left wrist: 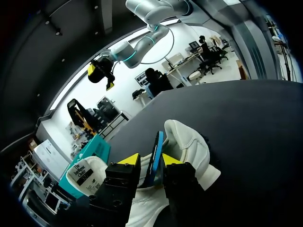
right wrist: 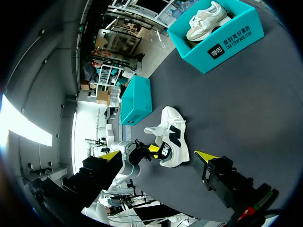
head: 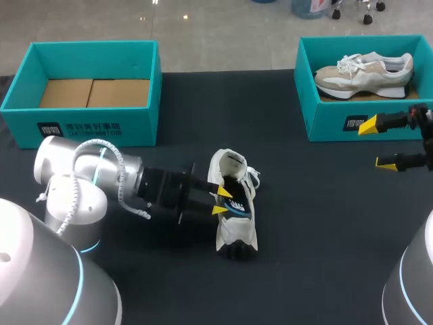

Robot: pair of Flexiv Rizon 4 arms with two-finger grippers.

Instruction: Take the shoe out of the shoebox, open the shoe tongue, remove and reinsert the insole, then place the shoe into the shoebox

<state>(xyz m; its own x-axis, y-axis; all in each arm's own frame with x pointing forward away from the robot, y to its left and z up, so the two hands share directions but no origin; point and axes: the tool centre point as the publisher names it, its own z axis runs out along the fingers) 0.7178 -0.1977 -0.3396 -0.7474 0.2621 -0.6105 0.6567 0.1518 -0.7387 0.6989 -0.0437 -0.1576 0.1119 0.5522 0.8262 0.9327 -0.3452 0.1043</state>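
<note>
Left gripper (head: 221, 201) sits at the mouth of the white shoe (head: 237, 233), at the end of a left arm (head: 101, 172) that lies low and nearly level over the table (head: 304, 237), wrist turned so one yellow tip is stacked above the other in the head view. The shoe lies on the dark cloth directly ahead of the fingers, toe end to one side of them and dark heel to the other, laces trailing off the far side.

Well behind the arm, at the table's back edge, stands the empty shoebox (head: 81, 128) (only cardboard lining shows inside). A second shoebox (head: 338, 125) holds a beige shoe (head: 365, 71) and sits just beyond the right gripper (head: 377, 143), which hangs well apart from the white shoe. Nothing lies between either gripper and the shoe.

The left fingers stand narrow, closing on the edge of the black-and-blue insole (left wrist: 155, 161), which rises on edge out of the shoe between the two tips. The right fingers are spread wide and hold nothing.
</note>
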